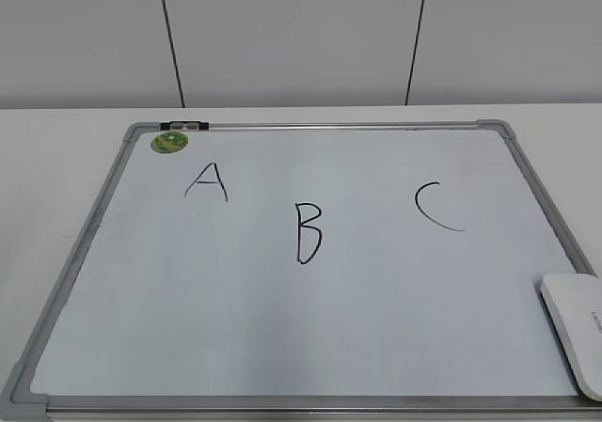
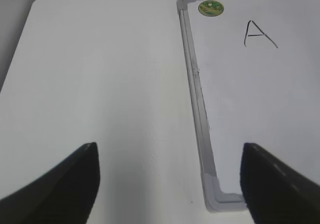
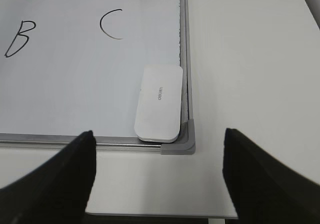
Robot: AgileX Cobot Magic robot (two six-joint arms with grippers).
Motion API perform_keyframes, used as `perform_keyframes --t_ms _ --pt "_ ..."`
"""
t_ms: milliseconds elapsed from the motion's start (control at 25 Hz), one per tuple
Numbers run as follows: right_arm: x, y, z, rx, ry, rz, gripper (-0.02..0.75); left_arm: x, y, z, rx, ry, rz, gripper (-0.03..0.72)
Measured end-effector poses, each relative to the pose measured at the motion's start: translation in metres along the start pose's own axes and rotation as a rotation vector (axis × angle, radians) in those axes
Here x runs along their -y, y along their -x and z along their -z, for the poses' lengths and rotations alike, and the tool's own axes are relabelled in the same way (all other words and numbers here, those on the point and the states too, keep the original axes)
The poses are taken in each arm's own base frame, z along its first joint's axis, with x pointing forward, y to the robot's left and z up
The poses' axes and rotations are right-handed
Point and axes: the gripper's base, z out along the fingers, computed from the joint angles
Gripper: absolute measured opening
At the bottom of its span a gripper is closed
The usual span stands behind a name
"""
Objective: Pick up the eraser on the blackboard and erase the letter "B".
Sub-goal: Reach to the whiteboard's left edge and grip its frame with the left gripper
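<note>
While eraser lies in blackboard corner, letter "B" intact, we note right gripper and left gripper jaws spread, empty.

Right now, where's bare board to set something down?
Widest bare patch: the near half of the board, below the A, B and C. Also bare: the strip between B and C. Crowded: near right corner, where the eraser lies, and far left corner with the magnet.
</note>
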Motion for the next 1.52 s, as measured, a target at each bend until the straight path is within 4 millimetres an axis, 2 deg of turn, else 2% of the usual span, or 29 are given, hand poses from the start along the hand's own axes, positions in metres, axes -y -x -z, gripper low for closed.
perform_keyframes --t_ms 200,440,840,1000,1120,1520 --pt "0.000 0.000 0.000 0.000 0.000 0.000 0.587 -0.002 0.021 -0.056 -0.132 -0.005 0.017 0.633" --pt "0.000 0.000 0.000 0.000 0.000 0.000 0.587 -0.004 0.055 -0.117 -0.296 -0.021 0.032 0.547" --pt "0.000 0.000 0.000 0.000 0.000 0.000 0.587 0.000 0.084 -0.218 -0.604 -0.121 0.044 0.537" --pt "0.000 0.000 0.000 0.000 0.000 0.000 0.587 0.001 0.083 -0.256 -0.675 -0.139 0.057 0.531" --pt "0.000 0.000 0.000 0.000 0.000 0.000 0.587 0.001 0.078 -0.280 -0.716 -0.148 0.061 0.493" --pt "0.000 0.000 0.000 0.000 0.000 0.000 0.587 0.003 0.063 -0.333 -0.788 -0.187 0.083 0.389"
